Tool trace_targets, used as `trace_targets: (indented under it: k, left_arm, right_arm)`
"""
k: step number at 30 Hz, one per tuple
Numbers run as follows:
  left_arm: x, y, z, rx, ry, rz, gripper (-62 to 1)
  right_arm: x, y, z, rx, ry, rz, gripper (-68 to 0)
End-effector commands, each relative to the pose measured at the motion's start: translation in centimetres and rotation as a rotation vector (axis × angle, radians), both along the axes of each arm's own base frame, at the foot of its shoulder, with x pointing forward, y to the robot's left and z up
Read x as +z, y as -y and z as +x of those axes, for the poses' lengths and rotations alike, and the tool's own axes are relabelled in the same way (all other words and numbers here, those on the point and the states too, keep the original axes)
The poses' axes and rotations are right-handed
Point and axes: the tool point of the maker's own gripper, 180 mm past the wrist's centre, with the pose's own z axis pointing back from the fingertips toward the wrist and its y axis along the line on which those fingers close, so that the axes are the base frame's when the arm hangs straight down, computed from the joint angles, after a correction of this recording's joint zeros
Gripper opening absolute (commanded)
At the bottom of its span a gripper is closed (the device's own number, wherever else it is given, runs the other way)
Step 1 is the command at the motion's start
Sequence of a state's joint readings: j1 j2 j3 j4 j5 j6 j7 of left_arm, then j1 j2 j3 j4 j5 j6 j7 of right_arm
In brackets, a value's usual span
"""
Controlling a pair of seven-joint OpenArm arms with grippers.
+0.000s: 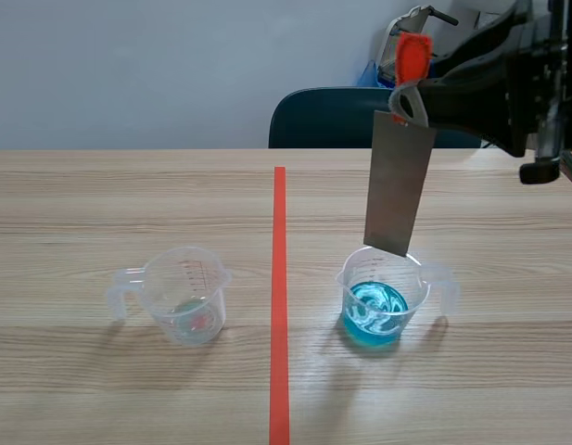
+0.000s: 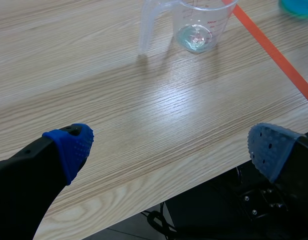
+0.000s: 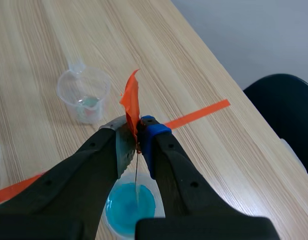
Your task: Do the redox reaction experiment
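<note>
The right pincer (image 3: 136, 132) is clamped on the orange-tagged top of a grey strip (image 1: 397, 190). The strip hangs slightly tilted over the blue cup (image 1: 349, 289), with its lower end near the rim. The clear cup (image 1: 185, 297) stands left of the tape line (image 1: 279, 278). The left pincer (image 2: 168, 145) is spread wide over the desk (image 2: 144, 110) edge, holding nothing.

The table (image 1: 100, 204) was pale matt wood grain, the blue-filled measuring cup (image 1: 383, 311) and the near-empty measuring cup (image 1: 185, 295) clear glossy plastic, and the strip (image 1: 398, 190) dull grey smooth metal.
</note>
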State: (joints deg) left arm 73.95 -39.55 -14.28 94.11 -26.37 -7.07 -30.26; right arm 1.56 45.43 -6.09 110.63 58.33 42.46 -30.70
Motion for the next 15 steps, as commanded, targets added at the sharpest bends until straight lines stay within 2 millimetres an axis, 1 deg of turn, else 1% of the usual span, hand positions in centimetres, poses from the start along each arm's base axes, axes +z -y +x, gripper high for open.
trace_targets:
  k: [1, 7, 15]
  left_arm:
    - [0.5, 0.32, 0.3, -0.008, 0.021, -0.009, 1.4]
    - [0.5, 0.32, 0.3, -0.008, 0.021, -0.009, 1.4]
    - [0.51, 0.32, 0.31, -0.008, 0.021, -0.009, 1.4]
  right_arm:
    - [1.1, -0.05, -0.26, 0.015, 0.037, -0.005, -66.9]
    - [0.85, 0.79, -0.36, -0.015, 0.028, -0.006, -66.9]
    - [0.46, 0.82, -0.56, -0.017, 0.014, -0.006, -66.9]
